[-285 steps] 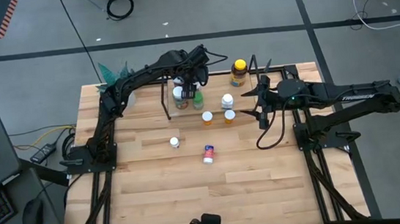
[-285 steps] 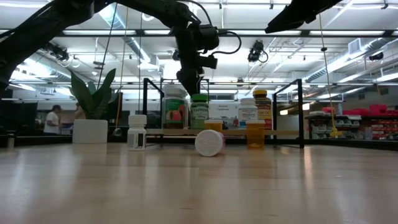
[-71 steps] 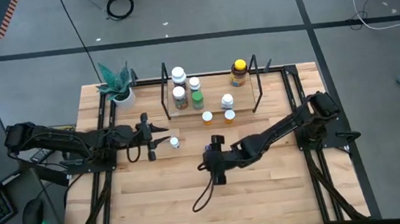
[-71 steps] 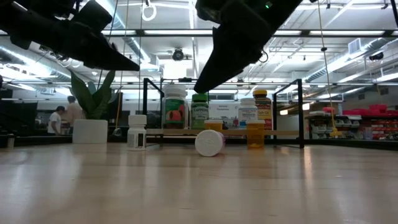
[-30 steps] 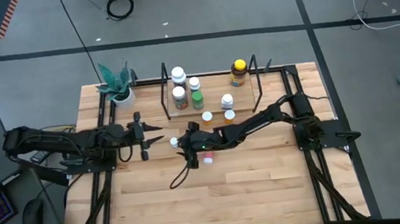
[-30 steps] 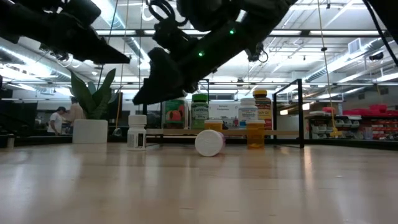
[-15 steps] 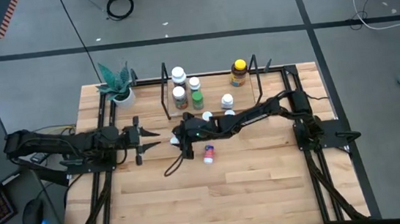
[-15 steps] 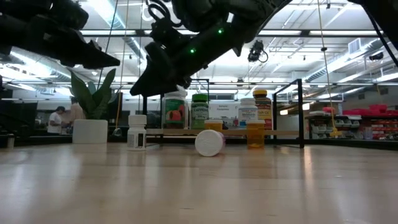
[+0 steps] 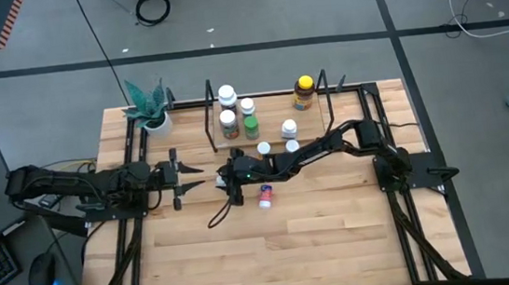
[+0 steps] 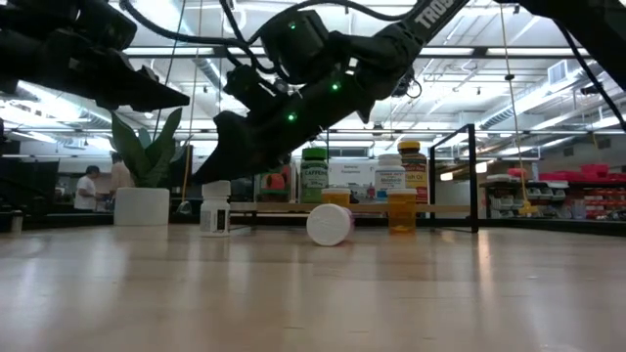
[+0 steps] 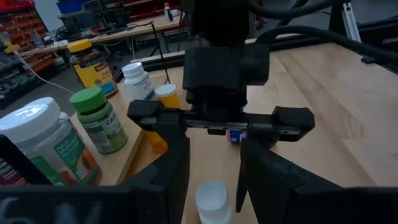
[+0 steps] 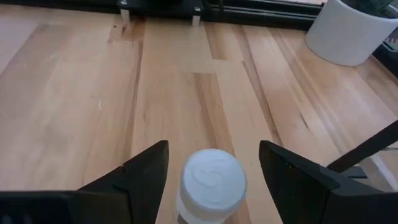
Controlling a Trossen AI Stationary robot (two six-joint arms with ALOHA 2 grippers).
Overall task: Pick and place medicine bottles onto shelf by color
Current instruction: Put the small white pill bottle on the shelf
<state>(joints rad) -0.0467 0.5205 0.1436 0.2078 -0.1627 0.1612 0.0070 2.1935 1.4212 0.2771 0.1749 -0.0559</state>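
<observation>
A small white medicine bottle stands upright on its base on the table, left of the shelf. My right gripper is open and has come down over it. One finger stands on each side of its white cap, with a gap on both sides. My left gripper is open and waits a little to the left, pointing at the bottle. The shelf holds white bottles, a green one and an amber one. A red-blue bottle lies on its side.
Two small orange bottles stand just in front of the shelf, under my right forearm. A white pot with a green plant sits at the far left corner. Black rails edge the table. The near half of the wood is bare.
My right gripper has moved toward the table's left. It has come down until its open fingers stand on either side of the small white bottle. My left gripper has drawn back from the shelf toward the left edge. No bottle has moved.
</observation>
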